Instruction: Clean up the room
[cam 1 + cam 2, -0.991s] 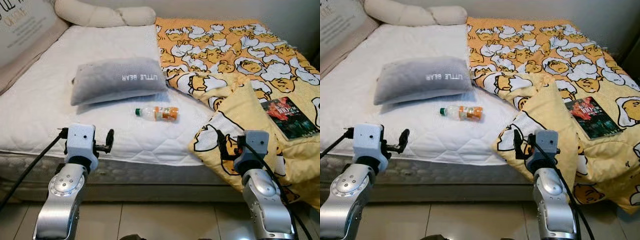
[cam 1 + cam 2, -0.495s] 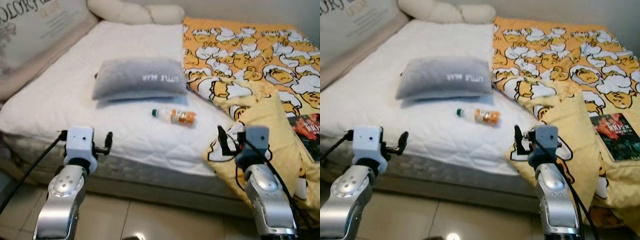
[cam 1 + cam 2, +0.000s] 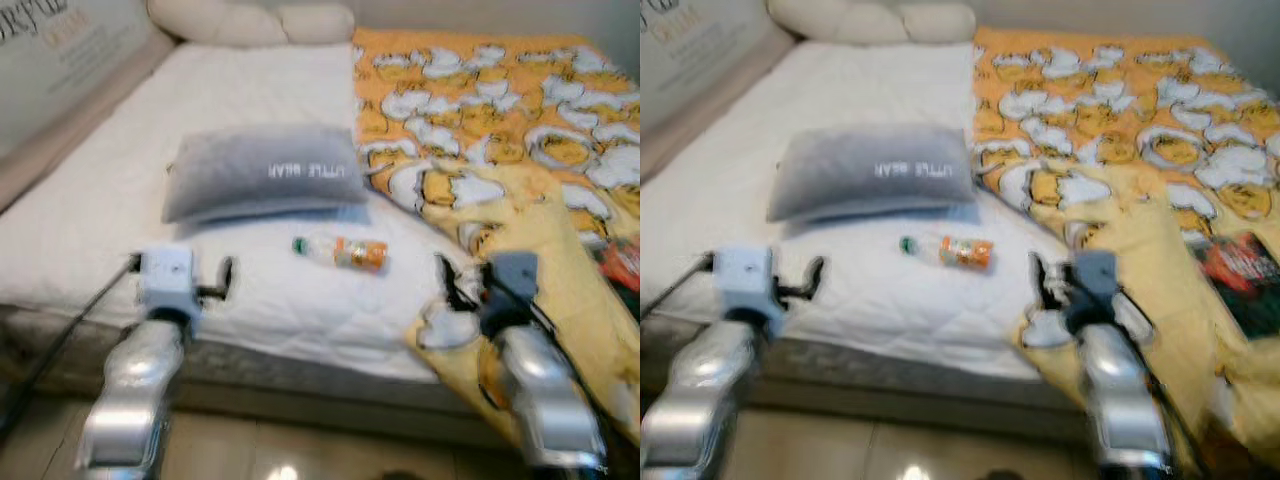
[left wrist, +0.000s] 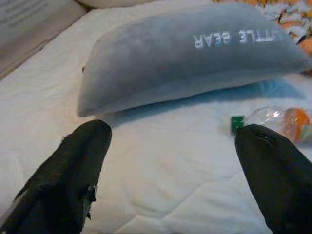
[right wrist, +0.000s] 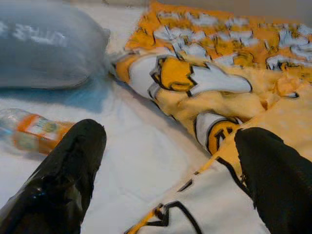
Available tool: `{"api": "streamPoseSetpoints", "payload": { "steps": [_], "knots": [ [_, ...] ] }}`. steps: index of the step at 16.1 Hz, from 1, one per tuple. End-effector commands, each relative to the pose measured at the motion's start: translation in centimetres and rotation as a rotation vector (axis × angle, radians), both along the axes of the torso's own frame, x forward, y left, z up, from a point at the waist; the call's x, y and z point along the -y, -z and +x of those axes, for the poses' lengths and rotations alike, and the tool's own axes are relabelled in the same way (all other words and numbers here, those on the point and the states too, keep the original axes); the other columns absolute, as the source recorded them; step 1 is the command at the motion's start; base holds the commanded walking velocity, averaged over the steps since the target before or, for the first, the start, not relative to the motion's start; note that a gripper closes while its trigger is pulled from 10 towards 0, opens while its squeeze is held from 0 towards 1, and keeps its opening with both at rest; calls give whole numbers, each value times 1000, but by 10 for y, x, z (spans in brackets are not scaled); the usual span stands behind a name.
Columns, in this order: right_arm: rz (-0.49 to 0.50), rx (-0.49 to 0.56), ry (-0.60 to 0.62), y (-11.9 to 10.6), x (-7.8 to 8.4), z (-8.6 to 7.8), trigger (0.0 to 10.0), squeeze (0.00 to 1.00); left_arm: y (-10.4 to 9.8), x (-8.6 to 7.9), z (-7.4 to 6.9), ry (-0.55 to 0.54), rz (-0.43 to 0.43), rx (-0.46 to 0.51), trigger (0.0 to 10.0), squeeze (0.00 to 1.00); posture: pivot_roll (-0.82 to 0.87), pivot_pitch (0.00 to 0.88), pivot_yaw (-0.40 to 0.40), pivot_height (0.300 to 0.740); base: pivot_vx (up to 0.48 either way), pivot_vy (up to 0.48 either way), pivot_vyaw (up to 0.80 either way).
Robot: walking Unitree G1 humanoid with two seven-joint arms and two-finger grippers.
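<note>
A clear plastic bottle (image 3: 340, 251) with an orange label and green cap lies on its side on the white mattress (image 3: 120, 200), just in front of a grey pillow (image 3: 262, 177) lettered LITTLE BEAR. My left gripper (image 4: 170, 175) is open, held near the bed's front edge, with the pillow (image 4: 195, 53) and bottle (image 4: 278, 122) beyond its fingers. My right gripper (image 5: 170, 170) is open too, over the edge of the yellow cartoon blanket (image 5: 219, 83), the bottle (image 5: 29, 129) off to one side. The eye views are blurred.
The yellow and orange blanket (image 3: 500, 110) covers the bed's right half and hangs over the front. A dark book (image 3: 1240, 280) lies on it at right. Cream pillows (image 3: 250, 20) sit at the head, a printed headboard panel (image 3: 60, 50) at left. Tiled floor (image 3: 300, 450) runs below.
The camera has shifted and blurred, so the bed sits slightly differently in view. Both arms stay raised in front with fingers open; bottle, pillow and book lie where they were.
</note>
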State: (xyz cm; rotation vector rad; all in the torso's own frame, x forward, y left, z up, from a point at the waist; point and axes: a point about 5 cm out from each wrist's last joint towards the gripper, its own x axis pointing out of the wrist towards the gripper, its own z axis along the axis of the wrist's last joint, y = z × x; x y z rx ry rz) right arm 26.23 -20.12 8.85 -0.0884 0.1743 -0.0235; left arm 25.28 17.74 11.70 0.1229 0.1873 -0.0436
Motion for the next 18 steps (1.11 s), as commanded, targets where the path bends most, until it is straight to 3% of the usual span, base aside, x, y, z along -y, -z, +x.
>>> {"api": "streamPoseSetpoints", "payload": {
  "steps": [1,4,10,11,12,14,15,17,18],
  "knots": [
    [17,21,-31,-6,-9,4,10000,1000,-2,-11,-1,-35,29,0,10000,0,-45,0,28,740,319,0,800],
    [0,20,-31,-7,-9,5,10000,1000,-3,-12,0,-35,32,0,10000,0,-46,0,30,740,322,0,788],
    [-75,-1,-23,-9,-2,7,10000,1000,-1,-8,-3,-3,46,-14,10000,0,-53,0,28,740,313,0,0],
    [-79,-27,-49,-7,-2,7,10000,322,-2,-8,-3,4,53,-15,10000,0,-50,0,24,740,296,0,0],
    [-96,-65,-73,-4,0,8,10000,0,-2,-8,-4,15,68,-18,10000,0,-50,0,23,740,0,0,0],
    [-151,-130,-135,-1,3,13,10000,0,-3,-6,-5,42,92,-23,10000,0,-46,0,19,740,0,0,0],
    [-257,-211,-239,1,8,21,10000,0,-3,-1,-8,119,120,-46,10000,0,-39,0,12,740,0,0,0],
    [-309,-262,-324,1,12,27,10000,0,-4,2,-11,188,144,-61,10000,0,-29,0,2,740,0,0,0],
    [-364,-335,-392,4,19,36,10000,0,-3,5,-12,269,161,-94,10000,0,-6,0,-14,740,0,0,0]
  ]
}}
